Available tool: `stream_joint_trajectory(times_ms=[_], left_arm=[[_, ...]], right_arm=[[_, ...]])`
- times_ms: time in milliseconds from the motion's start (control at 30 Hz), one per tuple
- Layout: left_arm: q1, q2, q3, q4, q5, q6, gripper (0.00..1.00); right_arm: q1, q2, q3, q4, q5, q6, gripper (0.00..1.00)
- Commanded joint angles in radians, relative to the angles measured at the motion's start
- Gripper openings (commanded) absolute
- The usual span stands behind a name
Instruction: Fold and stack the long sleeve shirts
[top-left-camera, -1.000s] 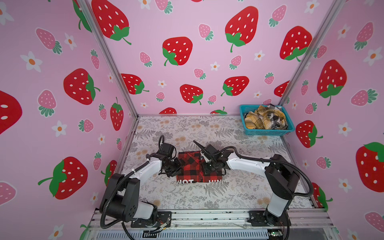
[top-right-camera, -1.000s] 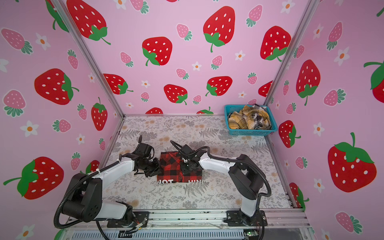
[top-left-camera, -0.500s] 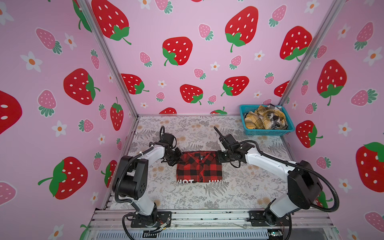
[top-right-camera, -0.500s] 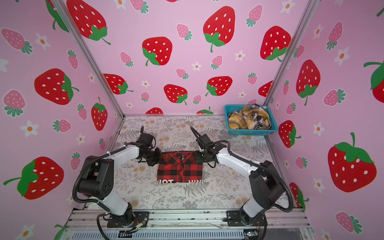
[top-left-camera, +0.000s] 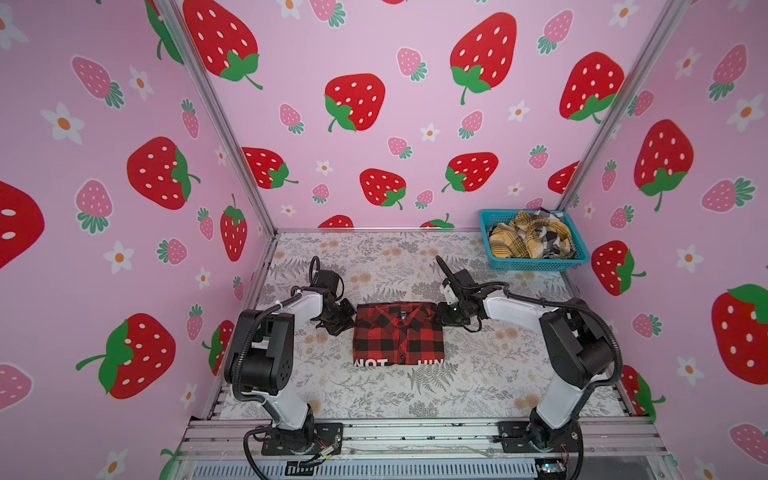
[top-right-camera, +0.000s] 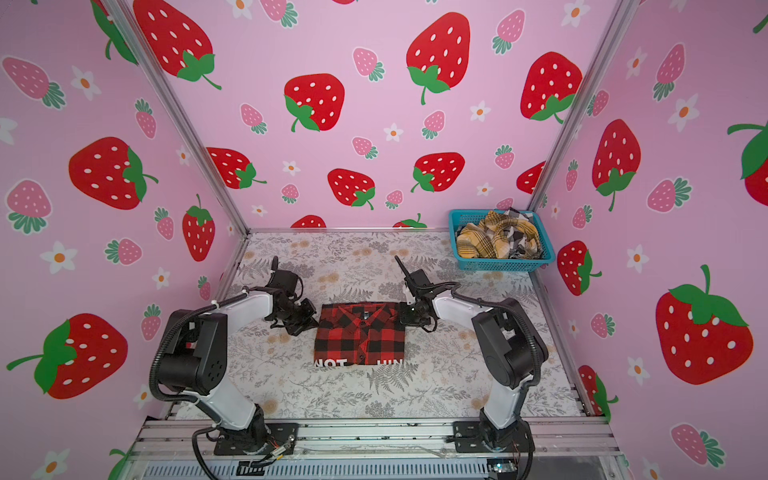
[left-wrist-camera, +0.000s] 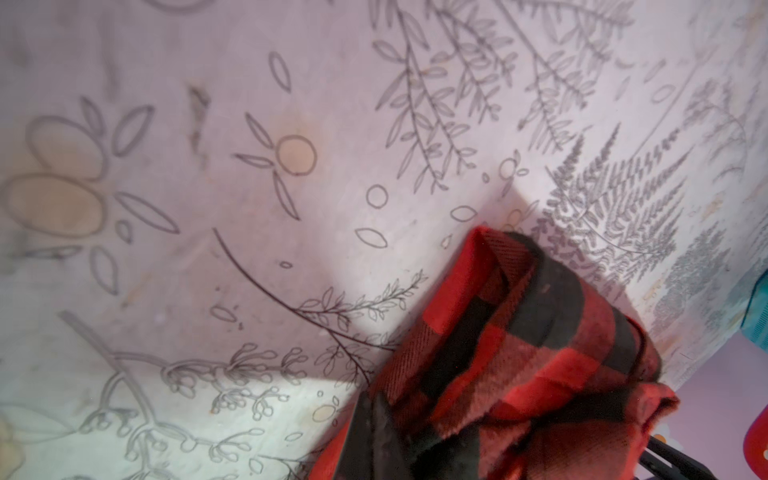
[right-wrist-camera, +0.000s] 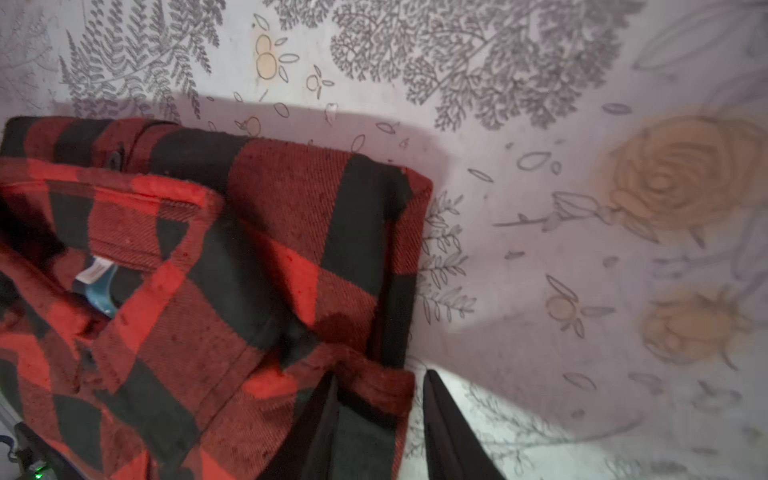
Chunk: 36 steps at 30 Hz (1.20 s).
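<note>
Although the red-and-black shirt (top-left-camera: 398, 334) lies folded into a flat rectangle at the middle of the tabletop (top-left-camera: 374, 399), collar toward the far edge and white lettering along its near edge, both arms sit low at its far corners; the left gripper (top-left-camera: 341, 321) is at the far left corner, jaws together, and the left wrist view shows a bunched fold of the check cloth pinched up against its one visible dark finger (left-wrist-camera: 376, 432); the right gripper (top-left-camera: 448, 316) is at the far right corner, jaws apart; in the right wrist view one finger (right-wrist-camera: 322, 415) lies over the cloth and the other finger (right-wrist-camera: 451, 428) stands just beside the shirt's side edge, that edge between them, unclamped; the mustard-yellow shirt (top-left-camera: 513, 241) and the black-white shirt (top-left-camera: 555, 241) lie crumpled in the teal basket (top-left-camera: 536, 264) at the tabletop's far right corner, well apart from both grippers.
</note>
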Motion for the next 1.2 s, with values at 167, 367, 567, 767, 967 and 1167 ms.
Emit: stream_joint_trajectory(times_ms=[167, 367, 567, 767, 967, 1167], left_arm=[[0.0, -0.132, 0.043, -0.059, -0.001, 0.002, 0.36], [-0.01, -0.1, 0.04, -0.02, 0.077, -0.017, 0.25], [-0.017, -0.052, 0.029, 0.007, 0.108, -0.028, 0.25], [-0.024, -0.039, 0.023, 0.034, 0.131, -0.04, 0.03], [-0.024, -0.073, 0.026, 0.028, 0.119, -0.025, 0.0], [-0.013, -0.167, -0.014, 0.009, 0.009, -0.025, 0.0]], right_arm=[[-0.001, -0.012, 0.052, 0.005, -0.012, -0.026, 0.23], [0.002, -0.016, 0.046, 0.003, -0.013, -0.026, 0.23], [0.002, -0.015, 0.043, 0.003, -0.01, -0.026, 0.23], [0.005, -0.019, 0.048, 0.004, -0.013, -0.023, 0.22], [0.006, -0.032, 0.059, -0.001, -0.005, -0.023, 0.19], [0.009, -0.05, 0.073, -0.008, -0.002, -0.018, 0.17]])
